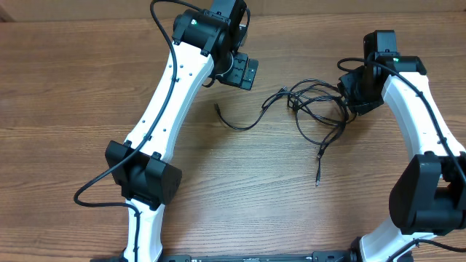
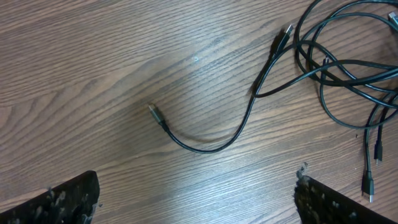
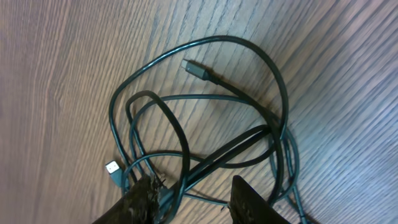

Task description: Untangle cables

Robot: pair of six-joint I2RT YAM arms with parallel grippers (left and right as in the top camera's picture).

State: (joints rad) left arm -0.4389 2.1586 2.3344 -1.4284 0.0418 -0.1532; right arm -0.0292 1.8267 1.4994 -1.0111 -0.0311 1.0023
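Note:
The cables are thin black cords in a loose tangle right of the table's middle. One strand curves left to a free plug end. Two more plug ends trail toward the front. My left gripper is open and empty, behind and left of the tangle. In the left wrist view the curved strand lies ahead of its fingers. My right gripper is at the tangle's right edge. In the right wrist view its fingers are apart with several strands running between them.
The table is brown wood grain. The left arm reaches across the left half of the table. The right arm stands along the right edge. A silver-faced plug lies just left of my right gripper's left finger.

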